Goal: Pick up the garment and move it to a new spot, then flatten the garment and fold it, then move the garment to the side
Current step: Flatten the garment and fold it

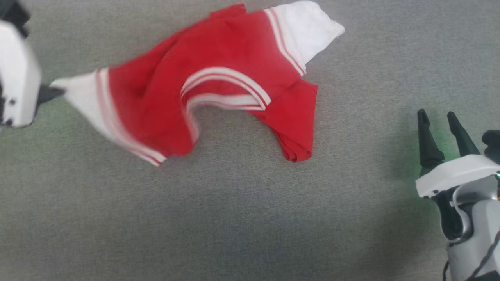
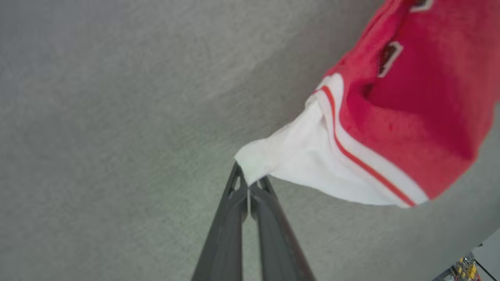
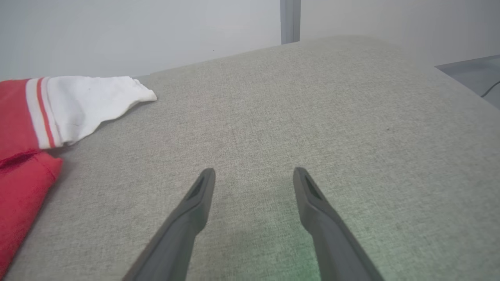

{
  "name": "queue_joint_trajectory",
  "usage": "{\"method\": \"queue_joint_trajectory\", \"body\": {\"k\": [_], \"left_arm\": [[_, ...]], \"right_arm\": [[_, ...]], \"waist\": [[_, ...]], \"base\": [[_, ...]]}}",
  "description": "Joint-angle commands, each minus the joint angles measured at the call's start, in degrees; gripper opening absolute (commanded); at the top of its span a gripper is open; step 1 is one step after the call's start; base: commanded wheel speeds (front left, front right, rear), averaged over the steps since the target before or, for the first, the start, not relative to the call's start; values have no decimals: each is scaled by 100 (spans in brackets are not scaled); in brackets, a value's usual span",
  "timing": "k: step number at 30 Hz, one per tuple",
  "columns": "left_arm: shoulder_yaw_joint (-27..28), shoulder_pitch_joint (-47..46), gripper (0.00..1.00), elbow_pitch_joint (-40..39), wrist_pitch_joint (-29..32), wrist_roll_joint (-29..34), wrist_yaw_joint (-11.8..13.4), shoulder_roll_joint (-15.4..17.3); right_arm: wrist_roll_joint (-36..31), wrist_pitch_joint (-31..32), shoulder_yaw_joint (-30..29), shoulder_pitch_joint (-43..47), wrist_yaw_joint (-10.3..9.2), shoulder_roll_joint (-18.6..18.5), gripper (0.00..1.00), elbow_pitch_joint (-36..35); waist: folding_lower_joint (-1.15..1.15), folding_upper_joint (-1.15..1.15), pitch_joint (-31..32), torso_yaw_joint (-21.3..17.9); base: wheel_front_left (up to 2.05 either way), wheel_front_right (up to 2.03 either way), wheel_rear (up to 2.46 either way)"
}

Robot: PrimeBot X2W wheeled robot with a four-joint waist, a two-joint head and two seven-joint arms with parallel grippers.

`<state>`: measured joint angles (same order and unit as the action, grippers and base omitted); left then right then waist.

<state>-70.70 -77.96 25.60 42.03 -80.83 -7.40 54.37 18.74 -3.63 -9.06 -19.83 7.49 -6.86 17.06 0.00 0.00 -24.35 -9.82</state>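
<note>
The grey worktop [image 1: 234,218] is covered in rough woven cloth. Behind it are a pale wall [image 3: 117,31] and a grey post [image 3: 290,19]. Bare cloth lies between the right fingers [image 3: 195,203] and the red jersey shirt [image 1: 234,54], which is well off to their left. The right fingers are spread wide and hold nothing. A green glow falls on the cloth by them.

The left fingers [image 2: 230,222] are pressed tight together, pinching the tip of one white sleeve [image 2: 297,164]. The shirt stretches away from those fingertips in a long crooked line. Its other white sleeve [image 3: 90,101] is at the far end. The shirt is soft, wrinkly and bunched up, with red-and-white stripes where the sleeves meet the body. Bits of a black print with white edges [image 2: 386,58] peek from a fold.
</note>
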Motion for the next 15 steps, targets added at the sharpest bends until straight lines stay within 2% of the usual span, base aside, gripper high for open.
{"method": "queue_joint_trajectory", "body": {"k": [1,3,6,8,9,11,15], "left_arm": [[-34,180,0,21,-115,158,44,148],[-77,335,0,139,-284,339,108,265],[-112,478,0,418,-526,593,268,244],[-154,399,0,591,-721,1066,287,224],[-82,336,0,775,-1001,1159,400,62],[-113,294,0,952,-1121,1379,429,-31],[-47,463,0,1311,-1413,1280,333,-395]], "right_arm": [[-15,35,-34,78,1,-49,100,-48],[-26,71,-72,105,2,-85,100,-107],[-73,172,-96,126,1,-126,100,-208],[-110,235,-100,102,1,-134,100,-299],[-133,306,-127,106,1,-148,100,-386],[-153,364,-144,153,1,-155,100,-463],[-191,485,-96,202,1,-173,100,-564]], "waist": [[0,0,-16,33],[0,0,-32,70],[0,0,-40,96],[0,0,-45,99],[0,0,-40,119],[0,0,-14,143],[0,0,73,214]], "base": [[0,0,0],[0,0,0],[0,0,0],[0,0,0],[0,0,0],[0,0,0],[0,0,0]]}}
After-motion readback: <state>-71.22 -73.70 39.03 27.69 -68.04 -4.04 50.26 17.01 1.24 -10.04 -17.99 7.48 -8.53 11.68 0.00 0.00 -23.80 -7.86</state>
